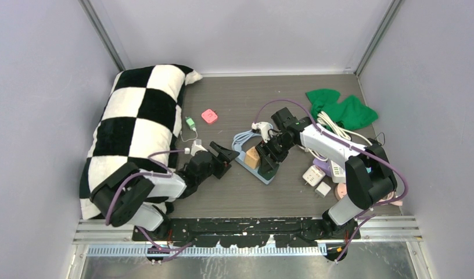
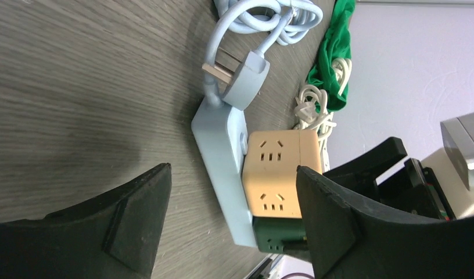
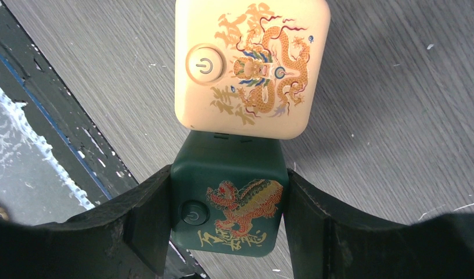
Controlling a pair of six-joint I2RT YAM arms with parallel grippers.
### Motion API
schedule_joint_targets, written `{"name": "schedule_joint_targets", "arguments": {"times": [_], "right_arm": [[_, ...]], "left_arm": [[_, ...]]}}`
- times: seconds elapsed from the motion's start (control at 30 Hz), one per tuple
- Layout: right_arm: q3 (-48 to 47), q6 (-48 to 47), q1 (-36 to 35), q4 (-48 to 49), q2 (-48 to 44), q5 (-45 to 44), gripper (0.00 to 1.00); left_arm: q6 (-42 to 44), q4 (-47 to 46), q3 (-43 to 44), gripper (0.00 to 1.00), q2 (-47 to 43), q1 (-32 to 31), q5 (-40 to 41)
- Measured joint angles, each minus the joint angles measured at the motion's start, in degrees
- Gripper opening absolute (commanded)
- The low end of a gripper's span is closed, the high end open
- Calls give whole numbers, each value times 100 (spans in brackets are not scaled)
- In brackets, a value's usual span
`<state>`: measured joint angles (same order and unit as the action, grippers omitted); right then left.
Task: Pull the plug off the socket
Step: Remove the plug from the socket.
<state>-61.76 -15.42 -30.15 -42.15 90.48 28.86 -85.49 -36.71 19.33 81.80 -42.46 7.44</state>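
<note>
Mid-table (image 1: pixel 234 99) lies the pale blue power strip (image 2: pixel 220 154), with a beige cube (image 3: pixel 252 67) and a dark green cube (image 3: pixel 229 197) seated side by side on it. The right gripper (image 3: pixel 229 212) is clamped on the green cube, a finger on each side. The left gripper (image 2: pixel 232 171) sits just beside the strip, jaws wide apart, holding nothing.

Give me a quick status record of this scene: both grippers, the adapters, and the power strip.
right gripper: shut on dark green cube adapter
dark green cube adapter: appears seated on pale blue power strip, next to beige cube adapter
left gripper: open, holding nothing, facing the strip
strip's own plug: loose on table
task: not yet done
</note>
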Motion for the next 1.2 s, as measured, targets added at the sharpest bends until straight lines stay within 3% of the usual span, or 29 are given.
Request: {"name": "schedule_joint_targets", "arguments": {"times": [0.17,0.5,0.57,0.67,0.8,1.03,1.2], "right_arm": [[4,103,2,48,0,120,1],[72,214,2,101,0,343,1],[76,225,2,120,0,345,1],[85,236,2,149,0,345,1],[85,245,15,157,0,319,1],[92,319,-70,197,-15,142,1],[90,525,-704,142,-195,-782,1]], "left_arm": [[-299,-542,175,76,835,-166,4],[-981,-1322,286,52,1576,-365,334],[-1104,-1381,282,42,1657,-380,385],[-1222,-1412,282,20,1777,-409,455],[-1316,-1650,289,3,1958,-437,507],[-1357,-2417,260,0,2402,-455,555],[-1318,-2673,225,0,2514,-525,688]]}}
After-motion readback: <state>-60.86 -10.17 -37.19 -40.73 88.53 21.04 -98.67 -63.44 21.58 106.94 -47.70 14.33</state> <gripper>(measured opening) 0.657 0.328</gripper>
